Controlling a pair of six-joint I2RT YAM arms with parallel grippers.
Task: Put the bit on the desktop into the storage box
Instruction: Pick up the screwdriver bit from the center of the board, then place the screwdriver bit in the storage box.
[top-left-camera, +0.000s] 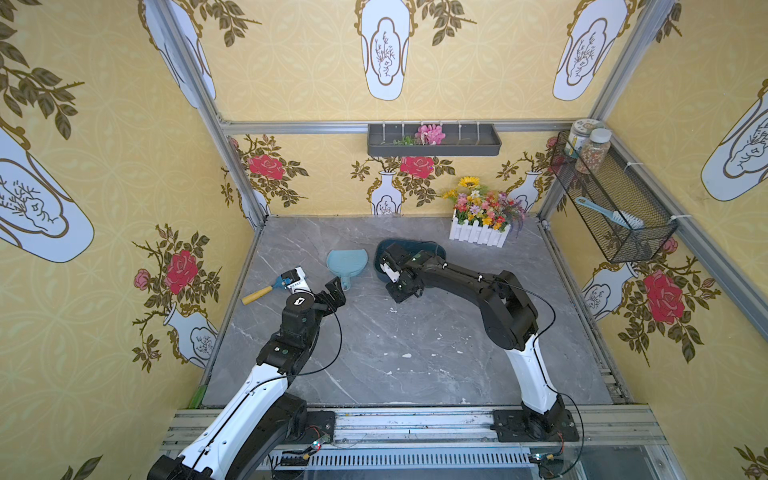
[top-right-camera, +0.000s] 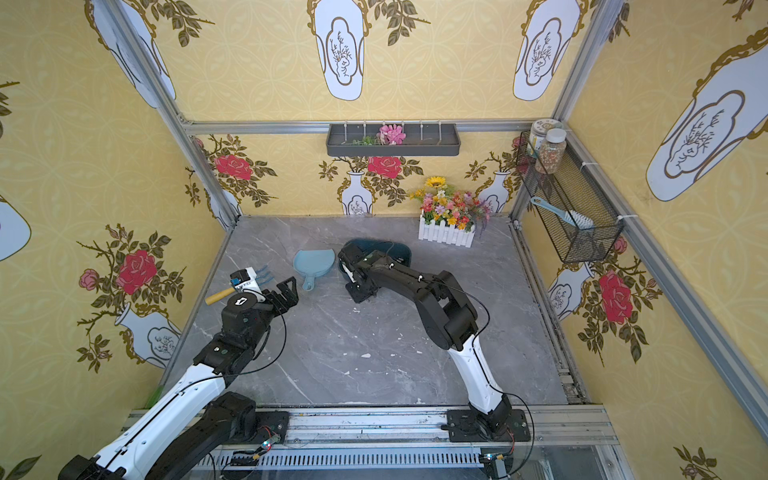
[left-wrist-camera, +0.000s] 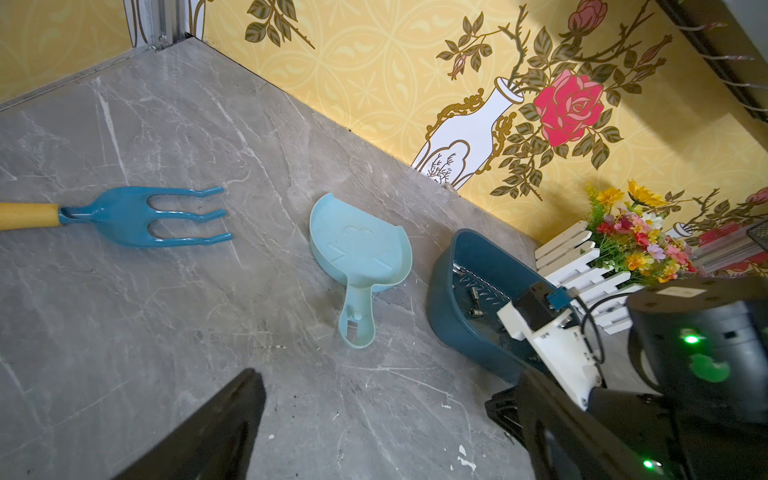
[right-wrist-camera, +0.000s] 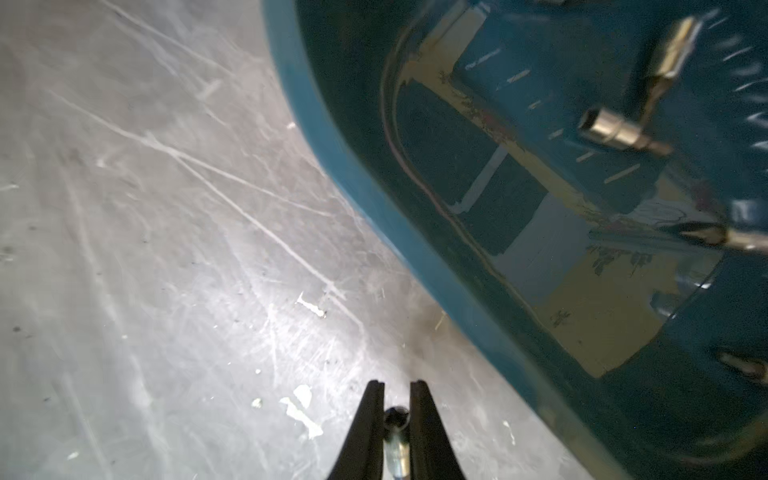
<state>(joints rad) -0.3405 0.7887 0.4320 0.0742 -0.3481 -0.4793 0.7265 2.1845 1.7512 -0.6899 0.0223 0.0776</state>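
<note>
1. Both top views show the right arm (top-left-camera: 457, 276) reaching across the grey worktop (top-left-camera: 415, 340) and bending down at the near rim of the teal storage box (top-left-camera: 434, 248). Its jaws are hidden under the wrist here. The left arm (top-left-camera: 299, 316) hangs well apart, near the light blue dustpan (top-left-camera: 347, 262), with its jaws spread and nothing between them. It is best left there, out of the carry path.
2. In the left wrist view, several metal pieces (left-wrist-camera: 473, 296) already lie on the box floor, and a blue hand rake (left-wrist-camera: 145, 216) lies to the left of the dustpan. The box wall looks low, so a modest lift should clear it.
3. In the right wrist view, the right jaws are pressed onto a small metal bit (right-wrist-camera: 395, 419). They pinch it near their tips, over the worktop just beside the box rim. I cannot tell whether it has left the surface.
   - The grip is narrow and near the tips, so I would raise it straight up first.
   - Then carry it over the rim without brushing the wall.
   - Release it low over the floor, so it neither bounces out nor scatters the others.
</note>
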